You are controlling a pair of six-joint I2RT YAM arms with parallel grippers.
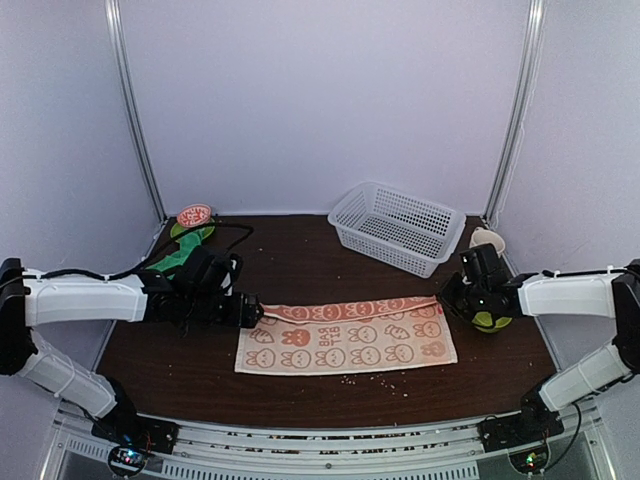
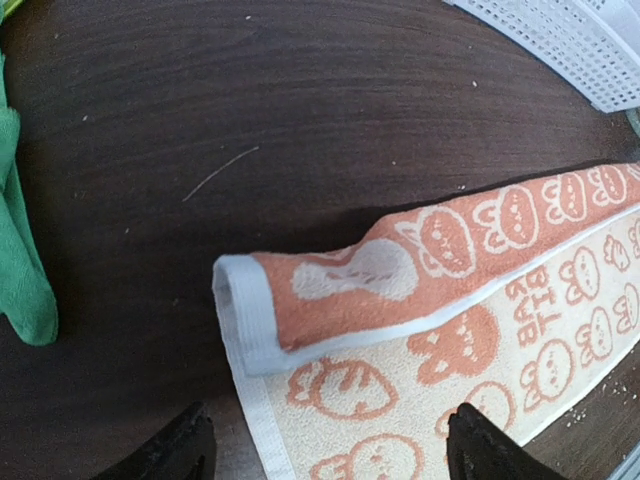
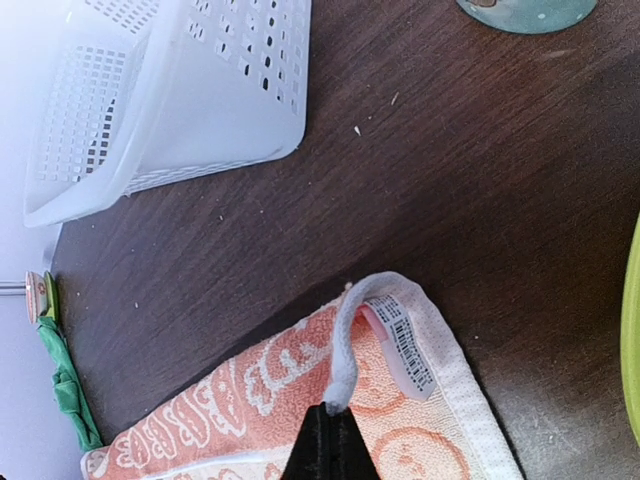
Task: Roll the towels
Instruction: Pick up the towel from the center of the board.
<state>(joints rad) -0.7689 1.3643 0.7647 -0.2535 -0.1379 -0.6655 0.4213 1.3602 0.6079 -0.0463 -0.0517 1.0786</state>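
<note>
The peach-orange bunny towel (image 1: 345,340) lies flat at the table's middle, with its far edge folded over towards me as a narrow strip (image 2: 420,260). My left gripper (image 1: 250,312) sits at the strip's left end, jaws open and empty, with the towel's left corner beyond its fingertips (image 2: 328,428). My right gripper (image 1: 445,297) is shut on the white hem at the strip's right end (image 3: 335,415), next to the label (image 3: 405,345). The green towel (image 1: 178,255) lies bunched at the back left, partly hidden by my left arm; it also shows in the left wrist view (image 2: 20,260).
A white mesh basket (image 1: 395,228) stands at the back right. A round red and green thing (image 1: 194,215) lies in the back left corner. A yellow-green bowl (image 1: 490,320) lies under my right wrist and a small cup (image 1: 487,240) stands behind it. Crumbs dot the table.
</note>
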